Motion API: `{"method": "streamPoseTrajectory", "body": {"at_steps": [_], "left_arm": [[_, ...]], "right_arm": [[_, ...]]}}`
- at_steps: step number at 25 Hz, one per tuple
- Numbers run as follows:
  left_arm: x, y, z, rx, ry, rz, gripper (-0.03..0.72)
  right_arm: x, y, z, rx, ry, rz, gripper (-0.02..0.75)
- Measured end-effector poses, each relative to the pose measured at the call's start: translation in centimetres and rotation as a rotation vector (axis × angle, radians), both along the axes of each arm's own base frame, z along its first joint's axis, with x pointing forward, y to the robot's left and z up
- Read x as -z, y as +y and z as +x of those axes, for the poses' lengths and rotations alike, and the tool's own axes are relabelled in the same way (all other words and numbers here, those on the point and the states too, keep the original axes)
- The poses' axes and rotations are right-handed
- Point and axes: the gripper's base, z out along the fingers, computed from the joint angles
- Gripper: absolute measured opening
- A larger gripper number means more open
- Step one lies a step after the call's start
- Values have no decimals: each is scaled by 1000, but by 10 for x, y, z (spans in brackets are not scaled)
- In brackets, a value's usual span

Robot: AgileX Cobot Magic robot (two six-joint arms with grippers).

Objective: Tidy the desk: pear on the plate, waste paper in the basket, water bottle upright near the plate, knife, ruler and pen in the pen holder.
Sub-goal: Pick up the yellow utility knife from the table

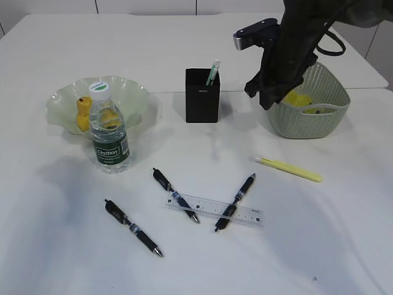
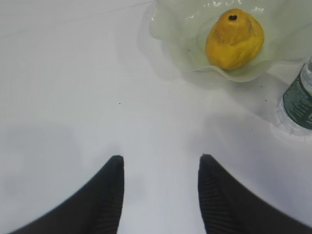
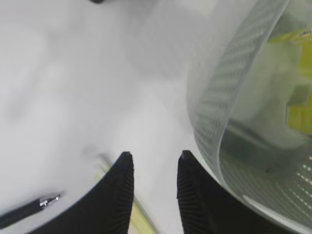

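Pear (image 1: 83,114) sits in the plate (image 1: 64,101) at the left of the bench (image 1: 61,246), so that step looks done. Water bottle (image 1: 109,138) stands upright just in front of the plate, cap up, also as the task wants. Pen holder (image 1: 202,95) is mid-bench with one green-tipped item (image 1: 213,72) poking out. Basket (image 1: 310,110) is on the right with waste paper (image 1: 299,98) inside. Still loose on the bench: three black pens (image 1: 133,227) (image 1: 175,195) (image 1: 236,202), one ruler (image 1: 215,210) lying under two of them, and one yellow knife (image 1: 288,169) in front of the basket. Right arm hangs over the basket's left rim, likely placed there for the paper drop; its gripper is hidden against the basket in this view.

Left wrist view: left gripper (image 2: 161,195) hovers above bare bench, fingers apart, holding nothing. One pear rests on the plate's centre, with the bottle's label at the frame's right edge.

Right wrist view: right gripper (image 3: 155,192) is just outside the basket wall, fingers parted with nothing between them. Yellow paper shows through the basket's inside. Below lie the yellow knife and one pen tip (image 3: 46,201). Probably the knife is the next pick.
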Motion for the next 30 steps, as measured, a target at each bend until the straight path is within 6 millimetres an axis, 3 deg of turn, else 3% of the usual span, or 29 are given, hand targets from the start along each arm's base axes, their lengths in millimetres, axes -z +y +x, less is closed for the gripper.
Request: {"method": "streamPoseTrajectory", "body": {"at_steps": [5, 15, 30], "left_arm": [[0, 0, 0, 0, 0, 0, 348], [0, 0, 0, 0, 2, 0, 348], [0, 0, 0, -1, 5, 1, 348]], "right_arm": [[2, -6, -8, -70, 89, -92, 230], [2, -8, -8, -307, 100, -180, 230], [8, 2, -13, -344, 130, -75, 230]]}}
